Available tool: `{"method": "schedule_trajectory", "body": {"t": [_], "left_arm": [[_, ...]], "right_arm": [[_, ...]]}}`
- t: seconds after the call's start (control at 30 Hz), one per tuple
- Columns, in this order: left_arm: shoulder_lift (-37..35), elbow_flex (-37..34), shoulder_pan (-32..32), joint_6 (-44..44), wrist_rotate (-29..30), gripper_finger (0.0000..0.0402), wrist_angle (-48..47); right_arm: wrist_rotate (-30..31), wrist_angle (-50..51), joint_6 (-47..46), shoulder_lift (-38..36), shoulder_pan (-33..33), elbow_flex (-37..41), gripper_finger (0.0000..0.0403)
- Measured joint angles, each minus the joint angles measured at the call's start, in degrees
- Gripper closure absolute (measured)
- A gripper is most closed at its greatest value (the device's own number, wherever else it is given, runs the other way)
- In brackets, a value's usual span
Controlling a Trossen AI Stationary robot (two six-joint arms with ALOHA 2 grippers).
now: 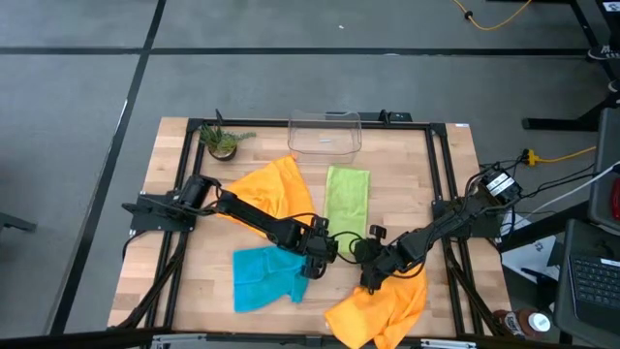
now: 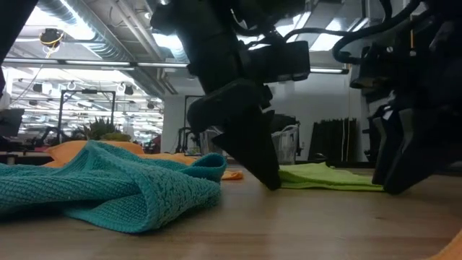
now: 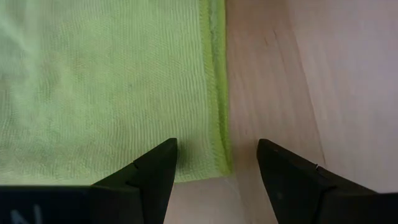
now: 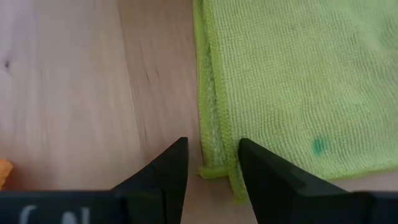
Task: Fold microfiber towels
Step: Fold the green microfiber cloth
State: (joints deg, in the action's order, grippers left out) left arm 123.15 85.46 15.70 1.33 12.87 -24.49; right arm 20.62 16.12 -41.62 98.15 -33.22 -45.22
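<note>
The lime green towel (image 1: 347, 197) lies flat on the wooden table as a folded rectangle. My left gripper (image 1: 329, 242) stands open over its near left corner (image 3: 219, 167), one finger above the cloth and one above bare wood. My right gripper (image 1: 371, 247) is open at the near right corner (image 4: 214, 169), its fingers either side of the hem. In the low view both grippers (image 2: 271, 180) (image 2: 393, 184) slant down to table level. A teal towel (image 1: 266, 278) lies crumpled at the near left. One orange towel (image 1: 273, 186) lies under my left arm, another (image 1: 383, 305) at the near edge. My left gripper stands astride the green towel's near left corner, slanting down; I cannot tell whether its fingertips (image 3: 163, 155) touch the cloth or the table. My right gripper stands astride the hem at the near right corner, and I cannot tell whether its fingertips (image 4: 177, 152) touch either.
A clear plastic bin (image 1: 325, 134) stands at the table's far edge, and a small potted plant (image 1: 223, 142) at the far left. A black frame (image 1: 438, 194) runs round the table. Bare wood shows between the green towel and the right frame.
</note>
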Motion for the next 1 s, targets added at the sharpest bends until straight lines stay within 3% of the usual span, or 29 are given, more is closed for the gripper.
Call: {"method": "schedule_trajectory", "body": {"t": [0.23,0.43,0.63,0.87,1.0], "left_arm": [[-0.6,-4.2,0.1,1.6,0.2,0.0184,5.0],[-0.5,-5.6,0.6,1.6,3.8,0.0198,6.3],[-0.3,-5.8,1.7,1.3,5.2,0.0261,7.6],[-0.2,-5.8,3.3,2.6,6.6,0.0384,7.8],[-0.4,-5.8,4.3,2.5,8.6,0.0398,7.8]], "right_arm": [[-0.5,-0.6,0.4,0.0,0.1,0.8,0.0254],[-0.4,-1.1,1.6,0.1,0.1,0.9,0.0261],[-1.0,-1.6,1.6,0.2,0.1,0.9,0.0304],[-1.7,-3.1,-0.4,0.2,0.0,1.0,0.0368],[-3.4,-3.8,-3.0,0.3,0.1,0.5,0.0394]]}}
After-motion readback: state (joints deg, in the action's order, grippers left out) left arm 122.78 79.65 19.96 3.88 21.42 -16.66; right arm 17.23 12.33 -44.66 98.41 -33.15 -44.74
